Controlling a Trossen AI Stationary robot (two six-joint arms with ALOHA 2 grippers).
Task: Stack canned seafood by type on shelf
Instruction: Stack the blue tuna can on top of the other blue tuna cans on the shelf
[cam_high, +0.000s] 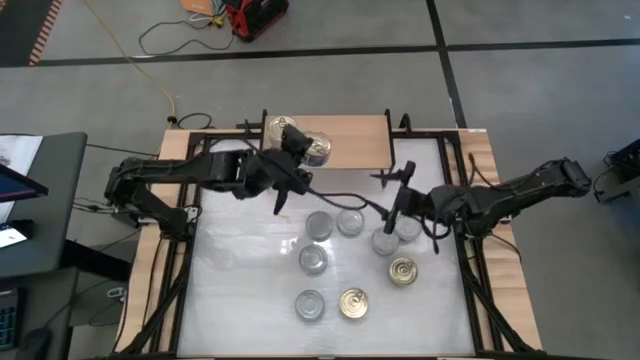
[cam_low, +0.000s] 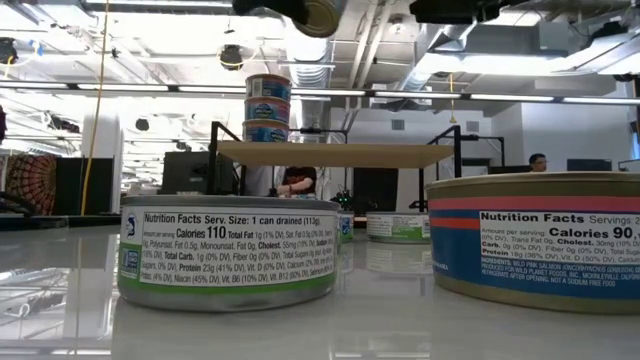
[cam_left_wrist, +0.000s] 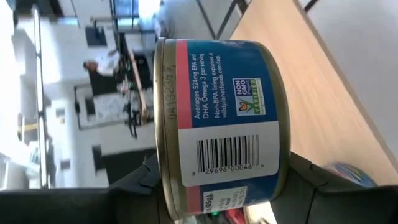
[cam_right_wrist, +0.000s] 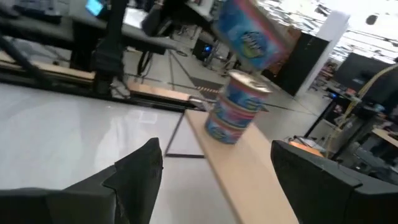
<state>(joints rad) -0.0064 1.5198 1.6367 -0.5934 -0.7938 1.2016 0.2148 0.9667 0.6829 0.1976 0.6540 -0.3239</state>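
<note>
Lab: exposed ceiling ducts (cam_low: 330, 50), floor cables (cam_high: 165, 35).

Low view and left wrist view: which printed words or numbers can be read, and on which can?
"Nutrition Facts", "Calories 110": green-banded can, low view.
"Calories 90": blue can, low view.
"NON GMO", "29696 00046": held can in left end effector.
Finer print: only partly readable.

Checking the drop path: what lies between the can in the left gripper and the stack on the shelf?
Nothing. In the right wrist view, the held can hangs tilted above the stack of cans on the shelf, with only open air between.
</note>
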